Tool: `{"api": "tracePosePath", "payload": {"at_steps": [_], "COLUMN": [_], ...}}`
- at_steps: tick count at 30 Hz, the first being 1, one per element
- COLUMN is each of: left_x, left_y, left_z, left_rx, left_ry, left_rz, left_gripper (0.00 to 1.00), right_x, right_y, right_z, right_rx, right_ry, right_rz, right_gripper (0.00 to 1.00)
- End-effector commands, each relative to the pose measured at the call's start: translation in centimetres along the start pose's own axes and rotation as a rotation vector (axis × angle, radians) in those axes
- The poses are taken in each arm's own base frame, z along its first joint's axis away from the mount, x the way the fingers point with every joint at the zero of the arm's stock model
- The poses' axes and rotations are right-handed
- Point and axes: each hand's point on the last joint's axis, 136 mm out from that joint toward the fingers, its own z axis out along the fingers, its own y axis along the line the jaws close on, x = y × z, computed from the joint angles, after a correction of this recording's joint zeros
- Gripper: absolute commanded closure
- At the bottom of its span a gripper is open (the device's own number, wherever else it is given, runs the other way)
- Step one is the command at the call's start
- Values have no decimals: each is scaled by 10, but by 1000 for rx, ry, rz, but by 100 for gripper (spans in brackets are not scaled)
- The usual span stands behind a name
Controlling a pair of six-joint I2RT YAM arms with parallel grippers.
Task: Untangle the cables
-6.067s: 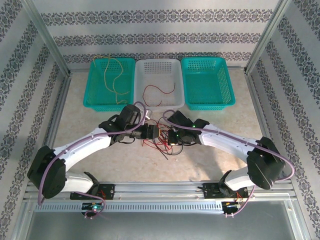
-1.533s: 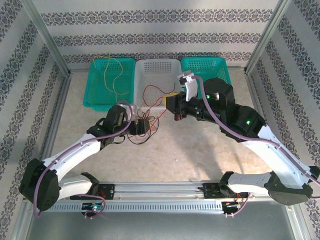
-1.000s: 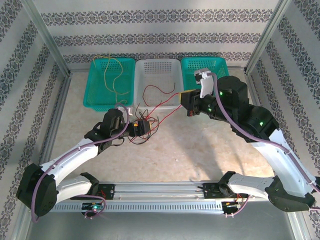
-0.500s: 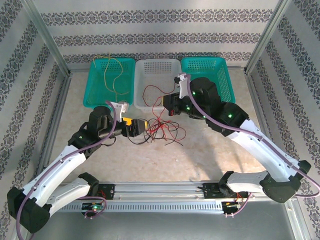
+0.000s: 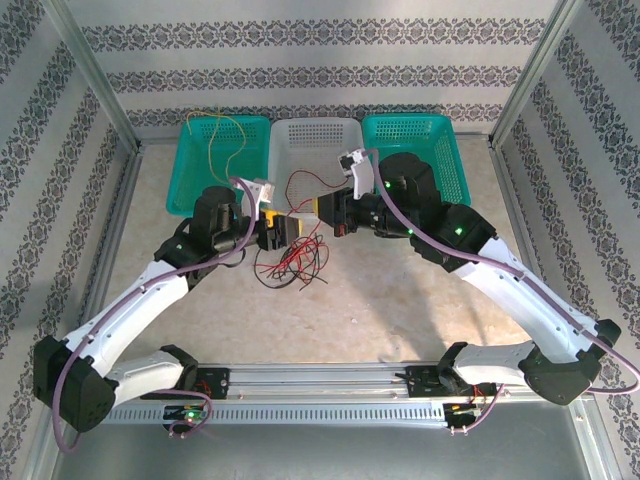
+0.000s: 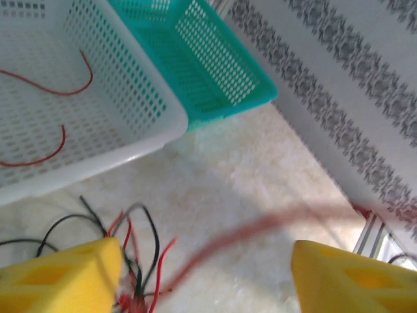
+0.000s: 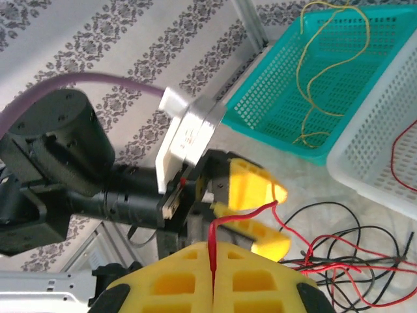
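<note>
At 6 o'clock of the white basket (image 5: 318, 122), which holds a red wire (image 6: 52, 93), the cable tangle (image 5: 292, 266) lies on the counter (image 5: 400, 300). The right wrist view shows the right fingers (image 7: 260, 274) pinching a red cable (image 7: 244, 214). The left wrist view shows the left fingers (image 6: 65, 277) spread apart. The left teal basket (image 5: 185, 185) holds a yellow cable (image 5: 213, 150).

white basket (image 5: 300, 140): perforated plastic | table (image 5: 400, 290): matt, marbled | jaws' pads (image 7: 195, 280): yellow, moulded | frame rail (image 5: 320, 378): brushed metal

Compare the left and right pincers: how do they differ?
The left pincer is open wide; the right pincer is shut on a thin red cable. The left is by the red-and-black cable tangle; the right, by the white perforated basket. Both have yellow moulded pads.
</note>
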Motion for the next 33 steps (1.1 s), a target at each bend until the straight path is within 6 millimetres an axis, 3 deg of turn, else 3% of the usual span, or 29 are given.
{"api": "tracePosePath", "payload": {"at_steps": [1,4,9,11,14,16,18,25,27,29,31,33], "left_x": [-19,-15,-26,-40,-67,-83,-95,-100,-97,-94,-88,-80], "left_y": [-4,1,-7,-9,-16,-25,-33,-46,-39,-26,-7,16], "left_z": [2,5,3,-3,-14,-23,-32,-46,-49,-56,-64,-74], "left_rx": [21,6,26,4,-7,20,42,79,30,-63,-184,-324], "left_ry": [-55,-40,-62,-98,-174,-227,-264,-270,-264,-262,-260,-241], "left_rz": [69,80,67,30,-61,-117,-154,-200,-193,-183,-178,-147], "left_gripper": [41,49,94,100,100,100,100,100,100,100,100,100], "right_x": [-8,-8,-6,-3,8,20,32,58,67,78,91,100], "right_y": [22,23,13,-7,-43,-54,-64,-96,-111,-134,-152,-168], "right_z": [-9,-10,-8,-5,5,15,24,39,36,23,6,-15], "right_rx": [-81,-85,-43,48,182,191,203,305,384,510,596,664], "right_ry": [-23,-26,-36,-55,-83,-86,-91,-85,-68,-52,-33,-32], "right_rz": [-42,-45,-44,-23,41,78,119,185,180,183,186,194], "right_gripper": [100,100,94,79,43,31,28,31,44,69,88,96]}}
